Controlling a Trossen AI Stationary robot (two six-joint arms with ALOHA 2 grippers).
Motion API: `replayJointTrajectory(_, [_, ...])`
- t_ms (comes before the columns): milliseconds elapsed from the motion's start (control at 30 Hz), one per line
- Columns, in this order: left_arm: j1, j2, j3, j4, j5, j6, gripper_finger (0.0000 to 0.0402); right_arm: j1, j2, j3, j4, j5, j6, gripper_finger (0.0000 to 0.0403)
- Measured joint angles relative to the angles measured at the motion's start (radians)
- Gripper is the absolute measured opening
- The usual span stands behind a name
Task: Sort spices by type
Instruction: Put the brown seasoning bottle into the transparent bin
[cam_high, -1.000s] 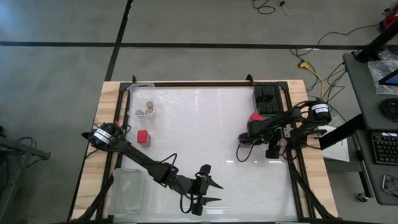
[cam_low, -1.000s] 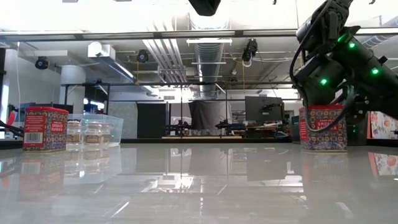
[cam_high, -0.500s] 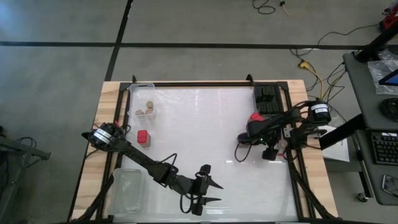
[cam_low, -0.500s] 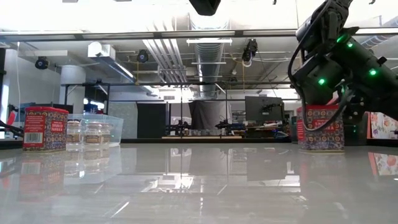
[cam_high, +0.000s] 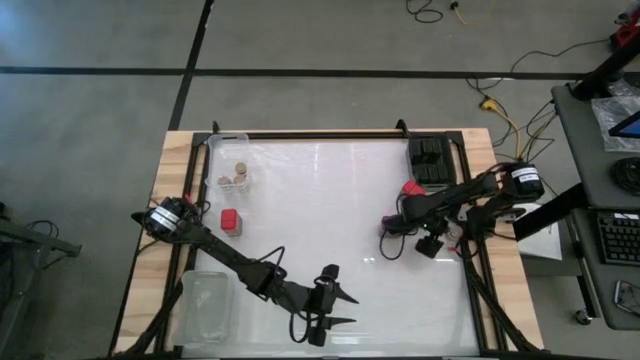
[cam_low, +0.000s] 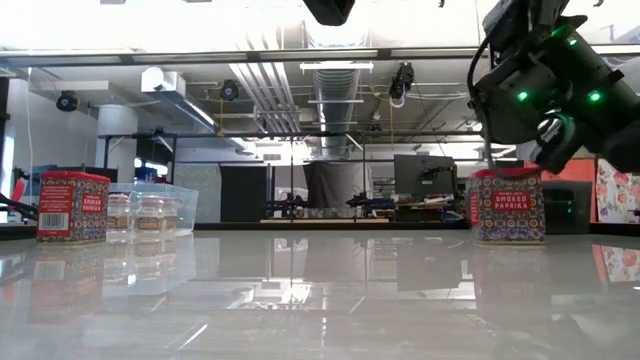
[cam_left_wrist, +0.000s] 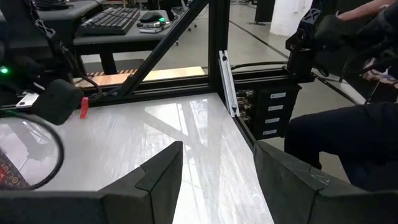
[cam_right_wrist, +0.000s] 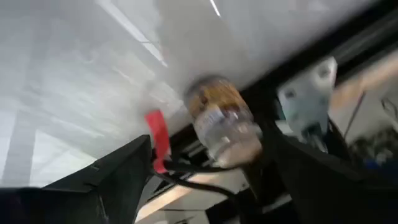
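Spices are standing in several spots. At the far left, tan-topped jars (cam_high: 238, 176) are sitting inside a clear tray (cam_high: 222, 143), and a red tin (cam_high: 231, 220) is standing just beside that tray on the table (cam_high: 330, 200). A second clear tray (cam_high: 205, 305) is lying at the near left. The left gripper (cam_high: 338, 308) is hovering over the near middle, fingers apart and empty. Farther right, another red tin (cam_high: 412, 187) is standing next to the black boxes (cam_high: 430, 160). The right gripper (cam_right_wrist: 208, 149) is hanging low by the right edge of the table, nearer than that tin, fingers spread wide. A blurred round jar (cam_right_wrist: 221, 121) is showing between them; contact cannot be told.
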Motion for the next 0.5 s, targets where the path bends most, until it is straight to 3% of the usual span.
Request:
replayJointTrajectory(267, [0.000, 0.000, 0.000, 0.000, 0.001, 0.003, 0.0182, 0.100, 0.000, -0.006, 0.014, -0.027, 0.201, 0.0326])
replayJointTrajectory(500, [-0.001, 0.000, 0.000, 0.000, 0.002, 0.003, 0.0182, 0.253, 0.000, -0.037, 0.032, 0.022, 0.415, 0.0302])
